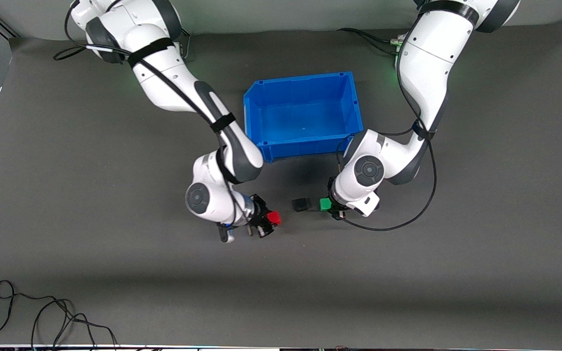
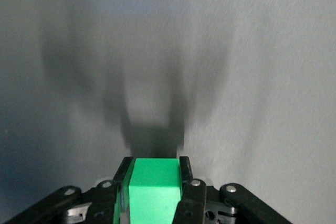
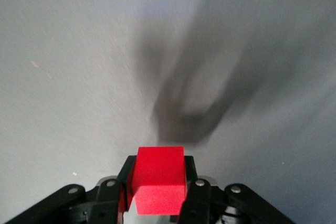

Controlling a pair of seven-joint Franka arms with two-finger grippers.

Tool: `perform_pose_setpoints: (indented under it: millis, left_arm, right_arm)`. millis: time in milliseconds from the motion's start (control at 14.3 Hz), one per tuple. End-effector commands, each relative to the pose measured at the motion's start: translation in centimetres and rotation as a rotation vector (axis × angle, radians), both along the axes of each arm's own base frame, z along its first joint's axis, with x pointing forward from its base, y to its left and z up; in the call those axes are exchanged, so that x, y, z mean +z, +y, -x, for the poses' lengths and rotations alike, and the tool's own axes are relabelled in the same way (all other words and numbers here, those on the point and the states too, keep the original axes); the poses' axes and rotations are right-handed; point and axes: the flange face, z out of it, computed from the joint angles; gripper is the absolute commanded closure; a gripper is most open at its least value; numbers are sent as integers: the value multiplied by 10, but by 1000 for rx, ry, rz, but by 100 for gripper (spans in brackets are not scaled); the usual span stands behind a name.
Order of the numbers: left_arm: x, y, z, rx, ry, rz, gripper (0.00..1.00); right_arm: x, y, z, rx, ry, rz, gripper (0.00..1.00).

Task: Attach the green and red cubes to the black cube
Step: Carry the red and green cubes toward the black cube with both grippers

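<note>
A: Status on cubes?

B: Black cube (image 1: 300,204) alone on grey surface (image 1: 115,268), nearer the front camera than blue bin (image 1: 305,114). Left gripper (image 1: 331,205) clenched on green cube (image 1: 325,204), just beside black cube toward the left arm's end. Right gripper (image 1: 267,222) clenched on red cube (image 1: 274,218), near black cube toward the right arm's end.

A: Wrist views agree?

B: Yes. Green cube (image 2: 153,190) pinched between left jaws, red cube (image 3: 156,187) between right jaws, both poking forward. Probably held that way so free faces can meet black cube from both sides.

A: Attached yet?

B: No. Small gaps either side. Likely next: close in level, squarely on black cube. Risk: shoving it.
</note>
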Motion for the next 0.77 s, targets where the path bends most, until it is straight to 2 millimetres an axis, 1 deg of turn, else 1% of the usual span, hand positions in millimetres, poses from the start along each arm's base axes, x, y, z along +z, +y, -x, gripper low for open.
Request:
perform_pose_setpoints:
  millis: [0, 70, 279, 349, 628, 698]
  left_arm:
    - [4, -15, 2, 15, -2, 10, 94]
    - [5, -22, 4, 6, -5, 14, 94]
    - [-3, -30, 5, 0, -1, 16, 92]
    - [-3, -33, 5, -4, -2, 17, 92]
    - [-10, -34, 5, -4, 2, 15, 90]
    - [-11, -34, 5, -6, 3, 15, 87]
  right_arm:
    - [-8, 24, 7, 7, -35, 5, 64]
    - [-11, 30, 12, 16, -35, 7, 64]
    - [-15, 50, 27, 42, -45, 9, 64]
    - [-17, 53, 30, 48, -42, 11, 64]
    - [-16, 54, 30, 48, -44, 10, 63]
    - [-15, 54, 30, 44, -43, 8, 63]
